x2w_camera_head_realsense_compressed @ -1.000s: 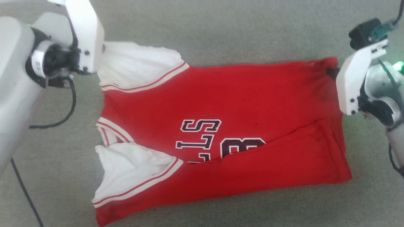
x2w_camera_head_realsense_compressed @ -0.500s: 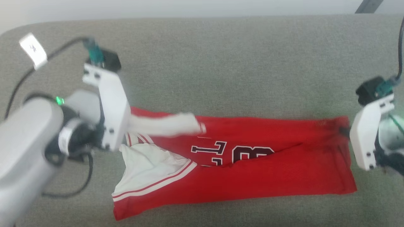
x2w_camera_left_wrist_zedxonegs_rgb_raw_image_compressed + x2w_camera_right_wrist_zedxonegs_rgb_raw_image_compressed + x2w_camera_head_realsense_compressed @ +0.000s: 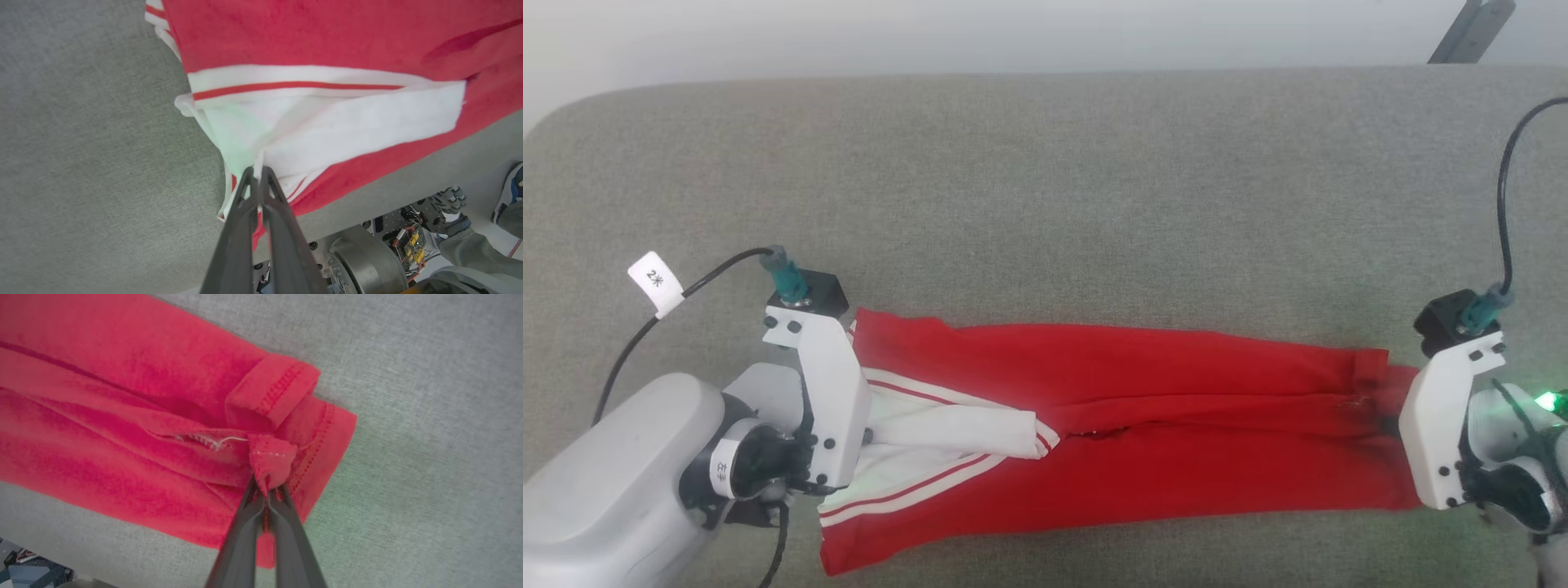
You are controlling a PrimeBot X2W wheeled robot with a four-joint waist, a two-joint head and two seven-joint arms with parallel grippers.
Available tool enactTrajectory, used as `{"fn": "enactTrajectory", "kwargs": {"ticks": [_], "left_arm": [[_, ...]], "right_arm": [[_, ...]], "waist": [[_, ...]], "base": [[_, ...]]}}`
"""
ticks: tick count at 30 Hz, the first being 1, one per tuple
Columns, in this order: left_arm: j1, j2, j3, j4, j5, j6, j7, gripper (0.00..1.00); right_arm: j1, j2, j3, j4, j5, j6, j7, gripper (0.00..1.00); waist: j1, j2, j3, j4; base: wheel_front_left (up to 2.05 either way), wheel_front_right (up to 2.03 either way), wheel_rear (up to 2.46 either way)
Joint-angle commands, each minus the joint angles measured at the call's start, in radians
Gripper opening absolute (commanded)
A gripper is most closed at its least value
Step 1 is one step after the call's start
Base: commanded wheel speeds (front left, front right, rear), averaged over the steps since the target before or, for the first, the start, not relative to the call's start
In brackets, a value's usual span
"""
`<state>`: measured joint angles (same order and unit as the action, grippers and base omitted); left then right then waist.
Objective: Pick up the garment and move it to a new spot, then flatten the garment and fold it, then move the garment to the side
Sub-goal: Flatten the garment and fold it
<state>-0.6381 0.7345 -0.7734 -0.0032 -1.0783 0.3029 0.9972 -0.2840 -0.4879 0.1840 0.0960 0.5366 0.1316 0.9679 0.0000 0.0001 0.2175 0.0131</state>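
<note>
Since the bright red, white-sleeved cloth T-shirt [image 3: 1176,482] looks limp and light, shut jaws pinch its sleeve [image 3: 347,122] at nine o'clock, hem [image 3: 318,428] at three.

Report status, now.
Left end effector shut on white sleeve, right end effector on hem. Red soft T-shirt folded lengthwise on grey cushion. Nothing obstructing.

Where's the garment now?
In the head view, the garment lies stretched near the front of the grey surface, left fingers pinching its white-sleeve end, right fingers its hem end.
</note>
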Motion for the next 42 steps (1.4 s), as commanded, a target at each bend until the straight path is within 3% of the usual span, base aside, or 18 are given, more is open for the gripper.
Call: {"fn": "enactTrajectory", "kwargs": {"ticks": [1, 3, 4, 5, 6, 11, 17, 26, 42], "left_arm": [[0.012, -0.01, 0.006, 0.019, -0.012, -0.017, -0.021, 0.04], [0.018, -0.016, 0.013, 0.049, -0.012, -0.028, -0.046, 0.48], [0.019, -0.021, 0.016, 0.062, -0.012, -0.036, -0.06, 1.0], [0.021, -0.024, 0.017, 0.07, -0.011, -0.04, -0.069, 1.0], [0.021, -0.026, 0.018, 0.079, -0.008, -0.044, -0.077, 1.0], [0.036, -0.029, 0.027, 0.086, -0.002, -0.061, -0.124, 1.0], [0.095, -0.024, 0.046, 0.061, 0.018, -0.1, -0.254, 1.0], [0.228, 0.005, 0.11, 0.039, 0.099, -0.123, -0.575, 1.0], [0.429, -0.015, 0.22, 0.081, 0.193, -0.091, -1.067, 1.0]], "right_arm": [[-0.005, 0.01, -0.002, 0.01, -0.011, -0.002, -0.018, 0.33], [-0.01, 0.031, -0.004, 0.031, -0.01, -0.002, -0.032, 0.49], [-0.014, 0.035, 0.0, 0.036, -0.016, -0.002, -0.04, 0.86], [-0.016, 0.037, 0.002, 0.042, -0.018, -0.002, -0.043, 0.86], [-0.017, 0.038, 0.004, 0.05, -0.018, -0.002, -0.045, 1.0], [-0.004, 0.045, -0.007, 0.056, -0.009, -0.002, -0.069, 1.0], [0.028, 0.053, -0.051, 0.062, -0.015, -0.002, -0.101, 1.0], [0.065, 0.049, -0.113, 0.122, -0.052, -0.002, -0.1, 1.0], [0.056, 0.046, -0.146, 0.29, -0.025, -0.002, -0.158, 1.0]], "waist": [[0.0, -0.0001, -0.008, -0.002], [0.0, -0.0001, -0.019, -0.003], [0.0, -0.0001, -0.026, -0.002], [0.0, -0.0001, -0.033, -0.002], [0.0, -0.0001, -0.041, -0.001], [0.0, -0.0001, -0.083, 0.008], [0.0, -0.0001, -0.134, 0.023], [0.0, -0.0001, -0.193, 0.047], [0.0, -0.0001, -0.195, 0.114]], "base": [[0.0, 0.0, 0.0], [0.0, 0.0, 0.0], [0.0, 0.0, 0.0], [0.0, 0.0, 0.0], [0.0, 0.0, 0.0], [0.0, 0.0, 0.0], [0.0, 0.0, 0.0], [0.0, 0.0, 0.0], [0.0, 0.0, 0.0]]}}
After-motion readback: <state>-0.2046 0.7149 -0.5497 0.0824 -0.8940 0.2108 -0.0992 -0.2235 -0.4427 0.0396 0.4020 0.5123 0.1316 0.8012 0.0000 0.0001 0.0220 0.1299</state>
